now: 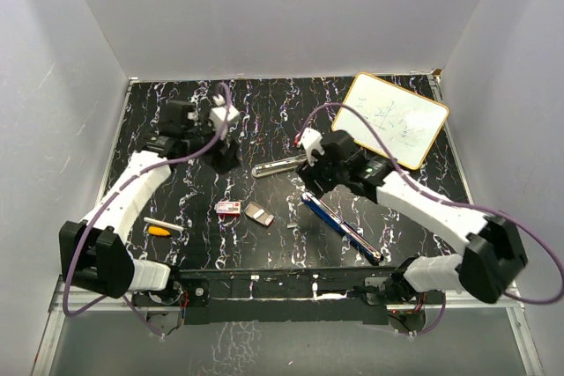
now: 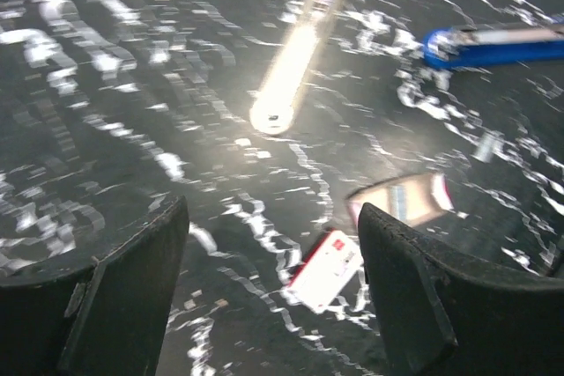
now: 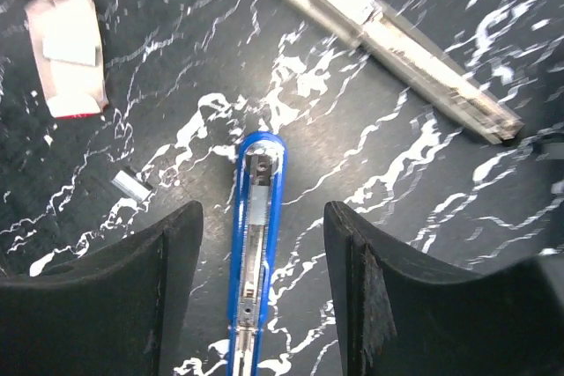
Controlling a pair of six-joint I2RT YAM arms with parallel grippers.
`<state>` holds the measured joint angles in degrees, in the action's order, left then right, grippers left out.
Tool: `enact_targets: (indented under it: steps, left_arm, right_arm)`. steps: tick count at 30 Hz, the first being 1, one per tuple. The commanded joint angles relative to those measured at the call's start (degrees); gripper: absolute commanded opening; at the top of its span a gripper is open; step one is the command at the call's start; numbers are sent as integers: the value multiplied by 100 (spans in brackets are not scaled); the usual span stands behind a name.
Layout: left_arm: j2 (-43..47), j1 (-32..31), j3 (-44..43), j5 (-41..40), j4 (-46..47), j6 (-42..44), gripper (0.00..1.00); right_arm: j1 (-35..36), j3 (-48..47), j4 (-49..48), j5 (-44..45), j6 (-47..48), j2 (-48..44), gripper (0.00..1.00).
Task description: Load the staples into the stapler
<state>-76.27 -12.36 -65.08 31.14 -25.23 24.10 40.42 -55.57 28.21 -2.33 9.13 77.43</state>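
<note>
My right fingers (image 3: 106, 305) stand spread and empty astride the blue stapler (image 3: 256, 244), apparently laid open for loading, while my left fingers (image 2: 106, 305), likewise spread, hang above the staple box (image 2: 326, 269) and tray (image 2: 407, 200) on the desk (image 1: 264, 112) for pickup.

A whiteboard (image 1: 397, 119) (faint writing on it) lies on the black marbled table (image 1: 176, 121); an orange-and-white pen (image 1: 161, 227) lies well apart from the whiteboard, near-left.

Bright, even overhead light, soft shadows. Left wrist view motion-blurred; silver stapler arm (image 2: 286, 77) ahead of the left gripper (image 2: 273, 217) blown out by glare. Right wrist view sharper, little glare.
</note>
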Motion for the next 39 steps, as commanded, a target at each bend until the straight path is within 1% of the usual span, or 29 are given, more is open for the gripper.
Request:
enact_targets:
  steps: [1, 4, 6, 10, 13, 16, 19, 24, 28, 32, 39]
  left_arm:
    - [25, -1062, 328, 287, -37, 32, 73]
    - [-181, -1825, 462, 63, -105, 45, 70]
    - [-470, -2316, 547, -56, -94, -15, 67]
    - [-878, -3044, 659, -421, 113, -251, 65]
    - [-1218, -3545, 655, -819, 237, -356, 65]
    - [-1547, -3969, 634, -1252, 379, -432, 64]
    - [-1857, -4217, 574, -1597, 481, -468, 62]
    - [-2210, -4384, 455, -1907, 529, -444, 59]
    - [-2360, -4431, 408, -1979, 536, -411, 54]
    - [-2517, -4455, 324, -1997, 483, -434, 47]
    - [-2594, -4512, 320, -1972, 445, -412, 38]
  right_arm:
    - [-515, -6, -401, -420, 366, -814, 59]
    - [-1235, 1, -416, -824, 330, -1150, 60]
    - [-1673, 18, -422, -1037, 230, -1337, 60]
    - [-2571, 95, -425, -1368, -7, -1632, 60]
    - [-3028, 192, -413, -1598, -114, -1799, 60]
    - [-3270, 325, -414, -1791, -137, -1914, 60]
    - [-3415, 386, -408, -1901, -164, -1957, 60]
    - [-3507, 415, -401, -1999, -175, -1966, 60]
    - [-3527, 443, -413, -2023, -182, -1952, 60]
    - [-3544, 465, -422, -2088, -187, -1959, 60]
    - [-3566, 519, -445, -2112, -191, -2005, 61]
